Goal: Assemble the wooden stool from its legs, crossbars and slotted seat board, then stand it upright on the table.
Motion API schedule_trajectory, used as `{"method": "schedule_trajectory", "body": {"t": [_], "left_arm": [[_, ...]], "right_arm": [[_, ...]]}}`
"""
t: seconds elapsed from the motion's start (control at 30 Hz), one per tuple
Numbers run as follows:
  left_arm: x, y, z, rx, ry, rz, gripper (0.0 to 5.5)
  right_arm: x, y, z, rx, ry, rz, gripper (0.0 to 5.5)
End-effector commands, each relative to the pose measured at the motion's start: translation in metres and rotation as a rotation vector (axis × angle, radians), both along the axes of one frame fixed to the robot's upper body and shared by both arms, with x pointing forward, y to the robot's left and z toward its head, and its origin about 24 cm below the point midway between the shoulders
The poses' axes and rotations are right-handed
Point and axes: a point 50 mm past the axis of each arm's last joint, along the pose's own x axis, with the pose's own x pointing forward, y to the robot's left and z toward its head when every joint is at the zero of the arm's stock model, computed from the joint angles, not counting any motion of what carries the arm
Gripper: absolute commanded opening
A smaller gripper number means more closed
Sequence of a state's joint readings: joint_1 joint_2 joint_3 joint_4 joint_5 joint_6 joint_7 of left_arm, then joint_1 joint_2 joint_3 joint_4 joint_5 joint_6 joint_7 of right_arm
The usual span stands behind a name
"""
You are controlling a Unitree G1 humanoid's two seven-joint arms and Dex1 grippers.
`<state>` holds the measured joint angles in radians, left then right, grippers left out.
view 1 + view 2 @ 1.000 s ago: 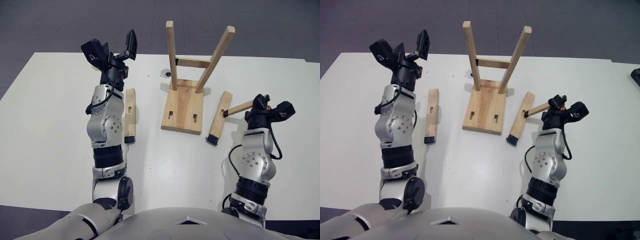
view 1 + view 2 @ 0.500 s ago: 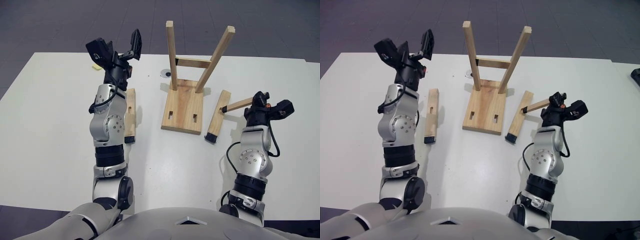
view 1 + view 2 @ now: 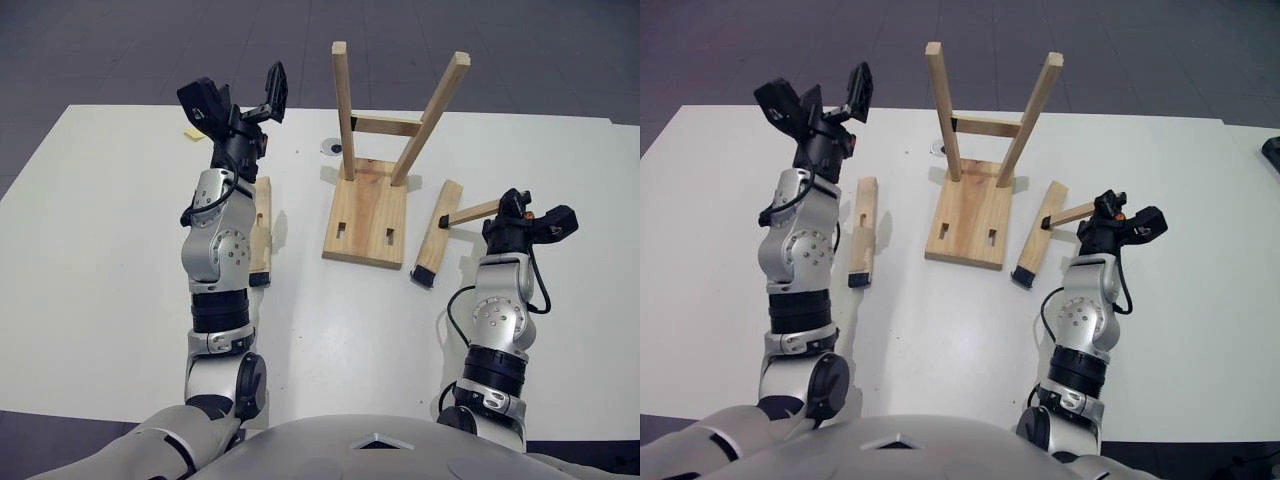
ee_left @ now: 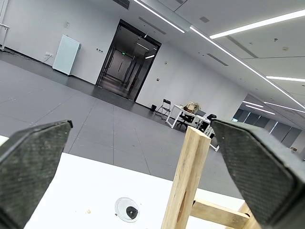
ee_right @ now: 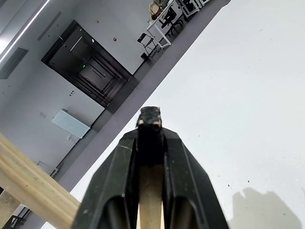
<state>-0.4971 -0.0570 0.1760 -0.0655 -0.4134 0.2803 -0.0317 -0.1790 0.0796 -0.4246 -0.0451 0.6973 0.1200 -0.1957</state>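
The slotted seat board (image 3: 365,215) lies flat on the white table (image 3: 110,260). Two legs (image 3: 343,110) (image 3: 432,115) stand up from its far end, joined by a crossbar (image 3: 385,125). A loose leg (image 3: 438,232) lies right of the board with a second crossbar (image 3: 475,212) plugged into its side. My right gripper (image 3: 503,206) is shut on that crossbar's outer end, and its fingers (image 5: 150,143) clamp the wood (image 5: 150,202). Another loose leg (image 3: 262,225) lies left of the board, partly behind my left arm. My left gripper (image 3: 240,95) hangs open above it, facing one upright leg (image 4: 188,176).
A round grommet (image 3: 331,148) is set in the table just behind the board's left upright. A small yellow note (image 3: 190,133) lies near the far left edge. The table's near half and left side hold nothing else.
My left gripper has shifted a little to the right, toward the stool. My right gripper has edged left with the crossbar, nudging the attached leg slightly.
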Motion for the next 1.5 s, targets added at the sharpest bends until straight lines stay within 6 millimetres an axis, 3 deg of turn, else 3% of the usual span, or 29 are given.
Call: {"method": "schedule_trajectory", "body": {"t": [0.03, 0.53, 0.77, 1.17, 1.33, 1.5], "left_arm": [[0.002, -0.002, 0.001, 0.025, -0.005, -0.004, 5.40], [-0.002, -0.012, 0.014, 0.035, -0.025, 0.013, 5.40], [-0.004, -0.012, 0.011, 0.044, -0.008, 0.029, 5.40], [-0.007, -0.012, 0.015, 0.069, -0.012, 0.071, 5.40], [-0.010, -0.013, 0.017, 0.064, -0.018, 0.083, 5.40], [-0.013, -0.015, 0.016, 0.056, -0.018, 0.088, 5.40]], "right_arm": [[-0.001, 0.007, -0.016, 0.039, 0.069, -0.015, 0.42], [0.009, 0.011, -0.007, -0.435, 0.274, 0.204, 0.42], [0.013, -0.003, 0.002, -0.465, 0.283, 0.202, 0.42], [0.008, -0.005, 0.009, -0.497, 0.305, 0.144, 0.42], [-0.002, 0.000, -0.005, -0.538, 0.317, 0.133, 0.42], [-0.024, 0.008, -0.037, -0.608, 0.316, 0.157, 0.42]]}}
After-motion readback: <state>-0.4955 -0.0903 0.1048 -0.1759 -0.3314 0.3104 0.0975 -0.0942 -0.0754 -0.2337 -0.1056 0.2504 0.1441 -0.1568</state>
